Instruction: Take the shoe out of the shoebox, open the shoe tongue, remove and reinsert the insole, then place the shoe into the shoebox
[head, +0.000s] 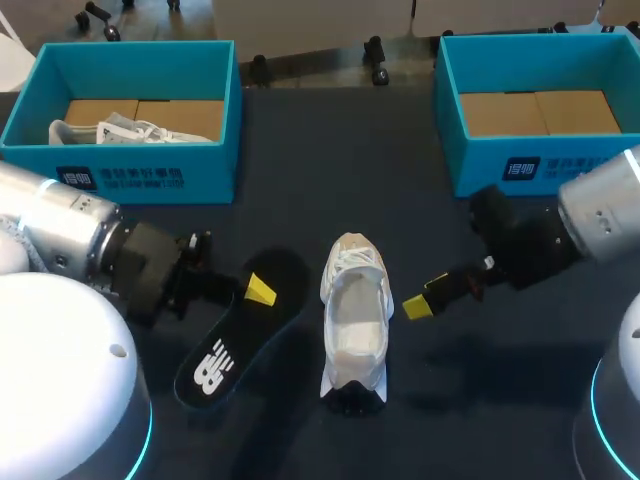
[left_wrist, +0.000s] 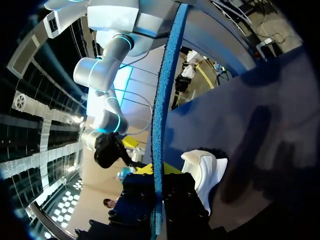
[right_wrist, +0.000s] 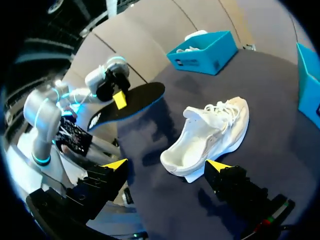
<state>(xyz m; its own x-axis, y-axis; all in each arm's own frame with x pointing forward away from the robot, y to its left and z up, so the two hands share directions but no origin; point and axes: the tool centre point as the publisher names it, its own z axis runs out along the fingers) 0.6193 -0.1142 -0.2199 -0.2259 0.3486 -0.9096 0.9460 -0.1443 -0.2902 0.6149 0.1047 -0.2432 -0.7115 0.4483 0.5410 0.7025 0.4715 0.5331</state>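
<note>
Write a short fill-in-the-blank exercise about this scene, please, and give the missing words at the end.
1. The left gripper is shut on the black ____.
2. The white shoe stands on the dark ____.
3. The right gripper, beside the shoe, is ____.
Missing words: insole; table; open.

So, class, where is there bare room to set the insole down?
Bare table lies between the left box and right box, beyond the shoe's toe, and right of its heel. Crowded: the middle, where the insole in the left pincer and the open right pincer flank the shoe.
</note>
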